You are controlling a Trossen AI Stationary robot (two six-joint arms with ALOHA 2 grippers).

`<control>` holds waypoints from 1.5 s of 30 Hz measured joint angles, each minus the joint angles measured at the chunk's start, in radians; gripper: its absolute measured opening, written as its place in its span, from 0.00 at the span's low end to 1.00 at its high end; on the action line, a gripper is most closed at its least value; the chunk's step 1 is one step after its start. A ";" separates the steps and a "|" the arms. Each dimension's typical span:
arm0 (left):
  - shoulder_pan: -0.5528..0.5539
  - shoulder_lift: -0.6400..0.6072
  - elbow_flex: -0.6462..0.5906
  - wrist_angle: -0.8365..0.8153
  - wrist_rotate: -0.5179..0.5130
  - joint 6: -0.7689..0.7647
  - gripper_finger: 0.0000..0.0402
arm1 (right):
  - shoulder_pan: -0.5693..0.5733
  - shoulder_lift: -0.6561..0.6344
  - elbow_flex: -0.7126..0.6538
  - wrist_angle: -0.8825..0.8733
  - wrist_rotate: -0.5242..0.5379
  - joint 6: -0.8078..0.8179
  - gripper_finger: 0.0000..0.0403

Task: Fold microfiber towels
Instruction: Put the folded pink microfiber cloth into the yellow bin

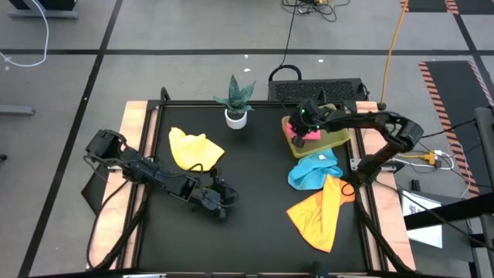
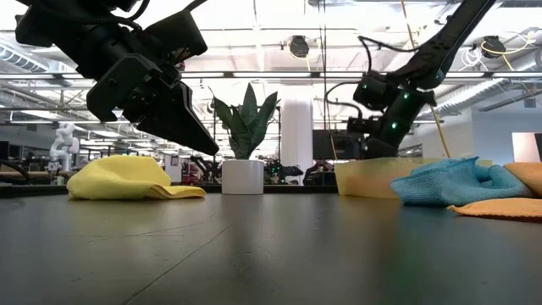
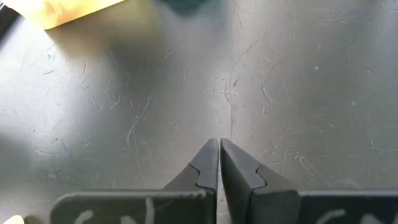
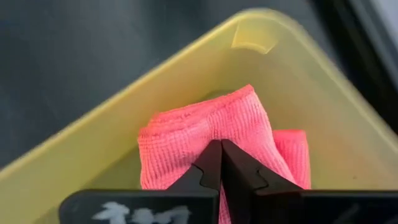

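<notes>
Left arm is reaching in from the table's left edge, folded low across the mat, its left gripper [image 3: 219, 163] hanging just above the surface with fingers pressed together and nothing between them. Right arm is arching in from the right edge, elbow high, forearm stretching toward the far side, wrist tipping downward. The right gripper [image 4: 220, 163] is pinching closed, fingertips meeting on a fold of pink cloth [image 4: 205, 134].

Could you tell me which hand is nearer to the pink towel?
Right: the right hand is shut on the pink towel in the tray; the left hand hovers far across the table.
</notes>
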 joint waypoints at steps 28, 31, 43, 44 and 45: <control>0.002 0.000 0.000 0.001 -0.002 0.008 0.05 | -0.063 -0.081 0.000 -0.399 0.212 0.256 0.00; 0.002 0.000 0.000 0.000 -0.002 0.018 0.05 | -0.062 -0.083 0.000 -0.294 0.226 0.273 0.00; 0.002 0.000 0.000 0.000 -0.002 0.007 0.05 | -0.049 -0.138 -0.001 -0.348 0.235 0.323 0.00; 0.002 0.000 0.000 0.000 -0.002 0.007 0.05 | -0.042 -0.149 -0.001 -0.352 0.219 0.330 0.00; 0.002 0.000 0.000 0.000 -0.002 0.008 0.05 | -0.038 -0.160 -0.001 -0.353 0.179 0.331 0.00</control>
